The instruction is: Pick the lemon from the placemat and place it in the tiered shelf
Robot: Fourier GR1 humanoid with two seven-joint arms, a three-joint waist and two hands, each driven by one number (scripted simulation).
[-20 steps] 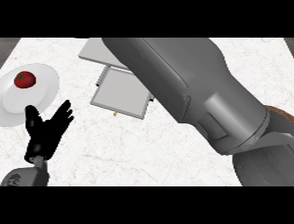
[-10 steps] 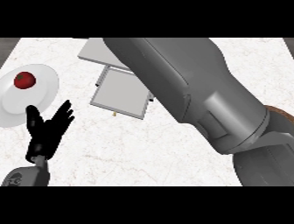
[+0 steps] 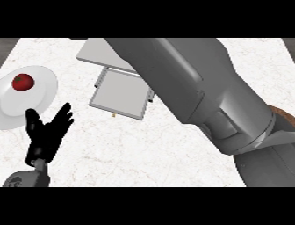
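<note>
Our big right arm point(image 3: 202, 96) hides its hand and the lemon, so we cannot tell its fingers. It might bump the tiered shelf point(image 3: 119, 92). Our left hand point(image 3: 46, 132) rests open.

On your left, a white plate point(image 3: 11, 112) sits at the edge of the white marble counter point(image 3: 143, 149). A small red tomato point(image 3: 23, 81) lies on the plate's upper part, off its centre.

Single head view, steeply down onto counter point(image 3: 176, 145), close.
</note>
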